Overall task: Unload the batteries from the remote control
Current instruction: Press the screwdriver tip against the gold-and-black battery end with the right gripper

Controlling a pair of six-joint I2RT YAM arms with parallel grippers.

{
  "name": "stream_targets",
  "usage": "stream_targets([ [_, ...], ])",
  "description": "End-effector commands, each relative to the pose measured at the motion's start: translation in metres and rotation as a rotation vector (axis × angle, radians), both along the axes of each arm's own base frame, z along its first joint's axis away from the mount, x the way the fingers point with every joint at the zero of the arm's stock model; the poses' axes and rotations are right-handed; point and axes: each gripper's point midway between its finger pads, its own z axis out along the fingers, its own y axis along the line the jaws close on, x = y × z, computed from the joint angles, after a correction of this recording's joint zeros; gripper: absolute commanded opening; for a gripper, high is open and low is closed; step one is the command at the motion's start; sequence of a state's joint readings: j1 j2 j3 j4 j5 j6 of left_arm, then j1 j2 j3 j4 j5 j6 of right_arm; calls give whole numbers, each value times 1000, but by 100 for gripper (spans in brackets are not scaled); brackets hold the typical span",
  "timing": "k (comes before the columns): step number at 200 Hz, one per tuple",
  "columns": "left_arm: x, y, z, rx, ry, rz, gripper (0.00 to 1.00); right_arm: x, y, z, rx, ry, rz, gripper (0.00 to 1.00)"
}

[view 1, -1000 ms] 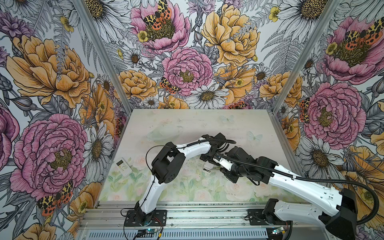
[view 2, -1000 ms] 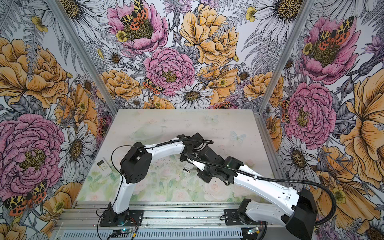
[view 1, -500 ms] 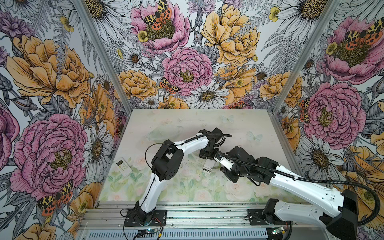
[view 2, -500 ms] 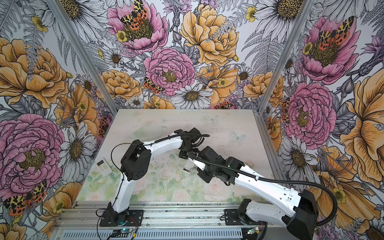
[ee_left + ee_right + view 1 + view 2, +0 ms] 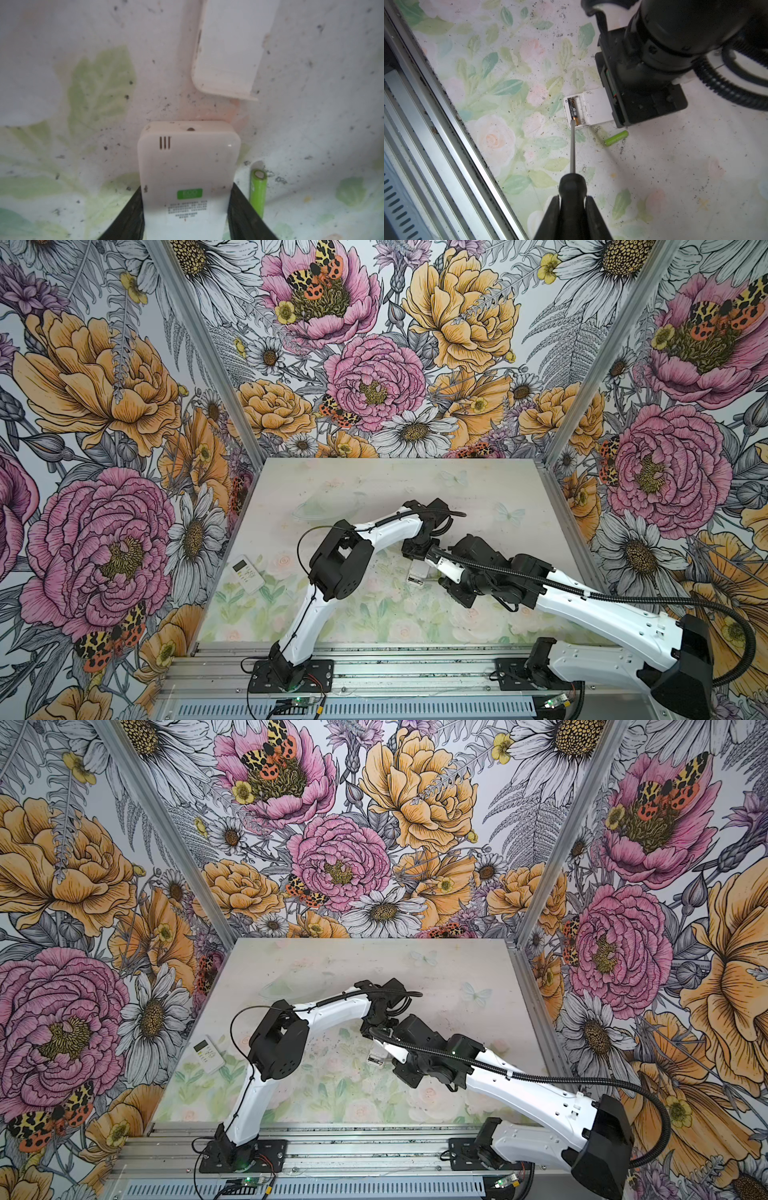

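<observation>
The white remote control (image 5: 593,108) lies back-up on the table, its battery bay uncovered. One black, gold-ended battery (image 5: 574,112) sits in the bay. A lime green battery (image 5: 616,138) lies loose on the table beside the remote. My left gripper (image 5: 186,193) has a finger pressed against each long side of the remote control (image 5: 189,166). My right gripper (image 5: 572,199) is shut on a black-handled screwdriver (image 5: 572,149). Its tip touches the gold end of the black battery. In both top views the arms hide most of the remote (image 5: 417,574).
The white battery cover (image 5: 230,49) lies flat on the table just past the remote's end. A second white remote (image 5: 248,573) rests near the table's left edge. A metal rail (image 5: 446,128) runs along the front edge, close to the right gripper.
My left gripper has stayed low over the remote and its jaws have closed in on its sides. The right arm with the screwdriver has barely moved.
</observation>
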State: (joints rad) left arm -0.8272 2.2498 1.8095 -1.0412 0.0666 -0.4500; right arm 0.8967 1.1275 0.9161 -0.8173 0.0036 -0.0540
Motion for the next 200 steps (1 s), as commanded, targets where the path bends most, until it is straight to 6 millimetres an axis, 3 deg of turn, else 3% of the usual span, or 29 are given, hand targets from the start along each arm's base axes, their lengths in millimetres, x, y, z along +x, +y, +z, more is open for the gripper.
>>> stream_targets([
  [1,-9,1,-14,30,25,-4,38,2,4,-3,-7,-18,26,0],
  [47,-11,-7,-9,20,6,-35,25,5,2,-9,-36,-21,19,0],
  [200,-20,-13,-5,21,-20,-59,10,14,5,-18,-64,-21,1,0],
])
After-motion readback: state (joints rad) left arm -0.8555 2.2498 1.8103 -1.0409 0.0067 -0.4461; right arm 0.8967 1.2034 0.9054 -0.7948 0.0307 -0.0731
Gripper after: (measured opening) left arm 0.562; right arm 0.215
